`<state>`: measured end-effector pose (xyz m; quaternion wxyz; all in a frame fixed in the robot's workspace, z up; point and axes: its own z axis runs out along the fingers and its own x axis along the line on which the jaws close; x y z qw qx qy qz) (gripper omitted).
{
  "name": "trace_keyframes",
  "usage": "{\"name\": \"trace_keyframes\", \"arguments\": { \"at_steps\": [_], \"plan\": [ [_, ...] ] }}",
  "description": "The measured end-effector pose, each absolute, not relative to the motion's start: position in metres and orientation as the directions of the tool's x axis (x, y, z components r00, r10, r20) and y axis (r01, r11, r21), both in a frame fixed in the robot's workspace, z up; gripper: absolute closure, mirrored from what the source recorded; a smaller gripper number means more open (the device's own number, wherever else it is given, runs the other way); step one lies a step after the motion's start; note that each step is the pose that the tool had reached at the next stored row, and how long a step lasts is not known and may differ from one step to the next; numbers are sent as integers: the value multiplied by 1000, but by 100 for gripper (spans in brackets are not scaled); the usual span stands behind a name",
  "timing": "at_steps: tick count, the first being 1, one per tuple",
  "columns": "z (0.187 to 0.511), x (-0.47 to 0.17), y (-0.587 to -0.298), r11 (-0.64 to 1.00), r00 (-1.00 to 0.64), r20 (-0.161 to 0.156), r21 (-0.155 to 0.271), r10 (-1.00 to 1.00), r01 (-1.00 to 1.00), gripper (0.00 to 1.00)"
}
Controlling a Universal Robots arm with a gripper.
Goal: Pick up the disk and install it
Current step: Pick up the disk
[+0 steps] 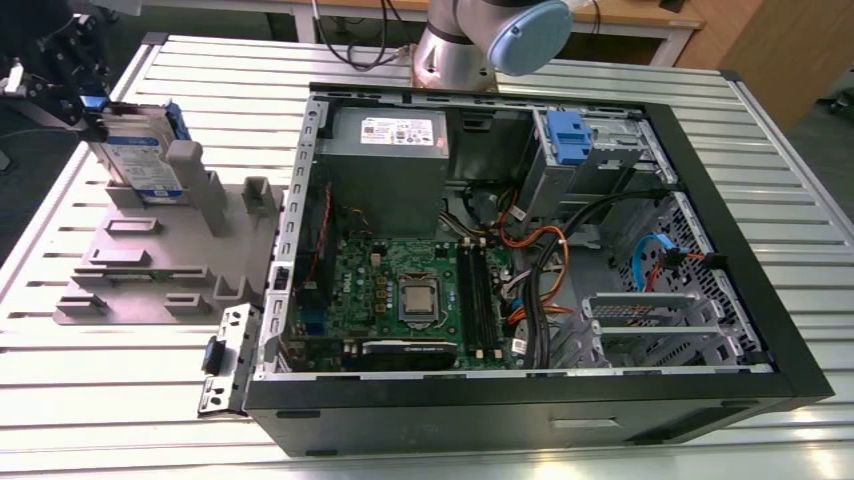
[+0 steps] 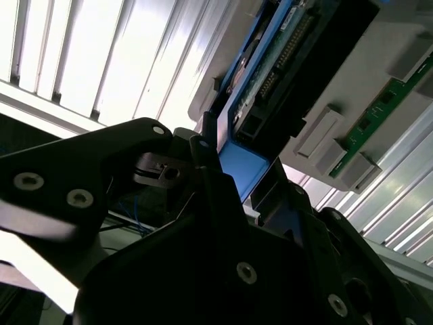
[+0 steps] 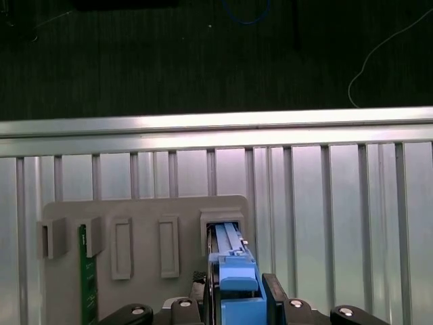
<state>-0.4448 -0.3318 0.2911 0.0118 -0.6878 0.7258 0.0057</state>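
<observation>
We see the disk (image 1: pixel 140 160) standing on edge in a slot of the grey holder (image 1: pixel 200 250), at the far corner of the table (image 1: pixel 134 400) on the exterior view's left. It is upright, with its printed label facing the near side of the table. The gripper (image 1: pixel 91 108) sits at the disk's outer end, where the blue bracket (image 1: pixel 91 103) shows.

In the first wrist view the bracket (image 3: pixel 237 288) lies between the two black fingers (image 3: pixel 274 301), which press against both of its sides. We take the gripper (image 3: pixel 238 298) to be clamped on the disk (image 3: pixel 226 237), which is seated in its slot. The second wrist view agrees: the gripper (image 2: pixel 240 183) pinches the bracket (image 2: pixel 243 166), and beyond it runs the disk's (image 2: pixel 270 74) underside with its connector rows.

Close around the disk, a grey post (image 1: pixel 180 165) of the holder rises just beside its labelled face. A green memory stick (image 3: pixel 84 277) sits in another slot of the holder (image 3: pixel 142 210), well apart from the disk.

Between the holder and the inside of the case stands the case's side wall. Inside, we make out the power supply (image 1: pixel 387 135) at the far end and the green board (image 1: pixel 400 285) on the floor. Orange and black cables (image 1: pixel 541 255) are strung across the middle, and a blue latch (image 1: pixel 567 132) sits by the metal bay in the far corner. The arm (image 1: pixel 467 40) rises behind the case.
</observation>
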Motion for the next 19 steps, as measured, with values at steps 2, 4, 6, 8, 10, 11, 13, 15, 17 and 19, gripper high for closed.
{"name": "trace_keyframes", "arguments": {
  "at_steps": [2, 4, 6, 8, 10, 11, 13, 15, 17, 19],
  "plan": [
    [290, -445, -332, 54, -54, -25, -8, -998, -999, 55],
    [290, -445, -332, 54, -54, -25, -8, -998, -999, 55],
    [290, -445, -332, 54, -54, -25, -8, -998, -999, 55],
    [290, -445, -332, 54, -54, -25, -8, -998, -999, 55],
    [290, -445, -332, 54, -54, -25, -8, -998, -999, 55],
    [290, -445, -332, 54, -54, -25, -8, -998, -999, 55],
    [290, -445, -332, 54, -54, -25, -8, -998, -999, 55],
    [290, -445, -332, 54, -54, -25, -8, -998, -999, 56],
    [290, -445, -332, 54, -54, -25, -8, -998, -999, 63],
    [290, -445, -332, 54, -54, -25, -8, -998, -999, 63]
  ]
}}
